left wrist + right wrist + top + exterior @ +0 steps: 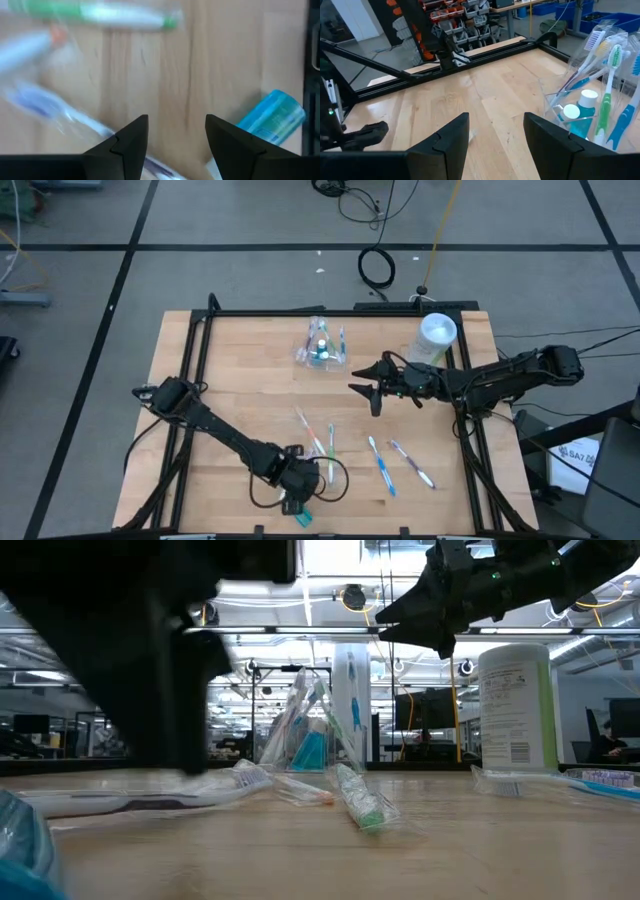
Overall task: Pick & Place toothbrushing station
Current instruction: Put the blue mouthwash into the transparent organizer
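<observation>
Item: clear plastic organiser cup [322,345] holding upright toothbrushes and two small white-capped teal bottles, standing at twelve o'clock on the pale wooden table [240,380]. Beside it, toward two o'clock, a white cylindrical wipes canister [434,340]. Loose stock toward six o'clock: green-handled toothbrush in clear wrap [331,452], orange-tipped wrapped toothbrush [308,430], two blue-and-white toothbrushes [383,466] lying side by side near five o'clock. Small teal tube [303,517] at the near edge, just beside the left gripper [296,480], which hangs low over the wood at six o'clock, fingers spread, nothing between them. Right gripper [366,390] held above the table at three o'clock of centre, tips aimed toward the organiser cup, also spread and empty. Handling, as judged: loose brushes light, thin, stiff along the handle; wrap slick and crinkly, likely to slide under pressure. Best purchase probably mid-handle, across the narrow width, fingers straddling. Organiser cup light and top-heavy, likely to tip if nudged on insertion.
</observation>
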Tool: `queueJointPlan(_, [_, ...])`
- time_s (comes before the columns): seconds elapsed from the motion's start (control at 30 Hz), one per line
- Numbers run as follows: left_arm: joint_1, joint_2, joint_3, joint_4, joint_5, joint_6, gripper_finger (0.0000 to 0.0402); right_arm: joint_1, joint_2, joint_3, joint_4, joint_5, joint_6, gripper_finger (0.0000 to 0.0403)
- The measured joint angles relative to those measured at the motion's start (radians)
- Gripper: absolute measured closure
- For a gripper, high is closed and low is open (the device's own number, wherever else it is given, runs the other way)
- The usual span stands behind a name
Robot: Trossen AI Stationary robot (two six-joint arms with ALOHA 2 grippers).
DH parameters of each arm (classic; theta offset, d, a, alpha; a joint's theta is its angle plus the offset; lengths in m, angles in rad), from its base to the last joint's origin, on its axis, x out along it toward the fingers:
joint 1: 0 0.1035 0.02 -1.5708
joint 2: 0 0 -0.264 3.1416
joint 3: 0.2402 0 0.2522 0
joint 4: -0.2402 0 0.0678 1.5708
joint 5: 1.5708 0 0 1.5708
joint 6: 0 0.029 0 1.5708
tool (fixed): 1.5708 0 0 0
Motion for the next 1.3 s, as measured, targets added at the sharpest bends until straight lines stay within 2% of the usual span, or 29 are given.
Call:
queueJointPlan(0.13, [0.002, -0.049, 0.0, -0.014, -0.003, 0.24, 0.0197, 0.0, 0.0, 0.0, 0.0, 0.0, 0.0, 0.0222])
queueJointPlan(0.23, [-0.023, -0.062, 0.0, -0.026, -0.001, 0.329, 0.0197, 0.0, 0.0, 0.0, 0.0, 0.0, 0.0, 0.0222])
queueJointPlan(0.4, [-0.092, -0.044, 0.0, -0.067, 0.024, 0.343, 0.0197, 0.0, 0.0, 0.0, 0.0, 0.001, -0.023, 0.0222])
queueJointPlan(0.57, [-0.145, -0.043, 0.0, -0.082, -0.096, 0.346, 0.0197, 0.0, 0.0, 0.0, 0.01, 0.001, -0.034, 0.0222])
queueJointPlan(0.67, [-0.157, -0.043, 0.0, -0.065, -0.12, 0.346, 0.0197, 0.0, 0.0, 0.0, 0.015, 0.001, -0.034, 0.0222])
queueJointPlan(0.87, [-0.161, 0.01, 0.0, 0.004, -0.114, 0.368, 0.0197, 0.0, 0.0, 0.0, 0.013, 0.001, -0.034, 0.0222])
queueJointPlan(1.17, [-0.161, 0.03, -0.001, 0.006, -0.104, 0.405, 0.0198, 0.0, 0.0, 0.0, 0.012, 0.001, -0.034, 0.0222])
queueJointPlan(1.3, [-0.161, 0.03, -0.001, 0.006, -0.104, 0.427, 0.0215, 0.0, 0.0, 0.0, 0.011, 0.001, -0.034, 0.0222])
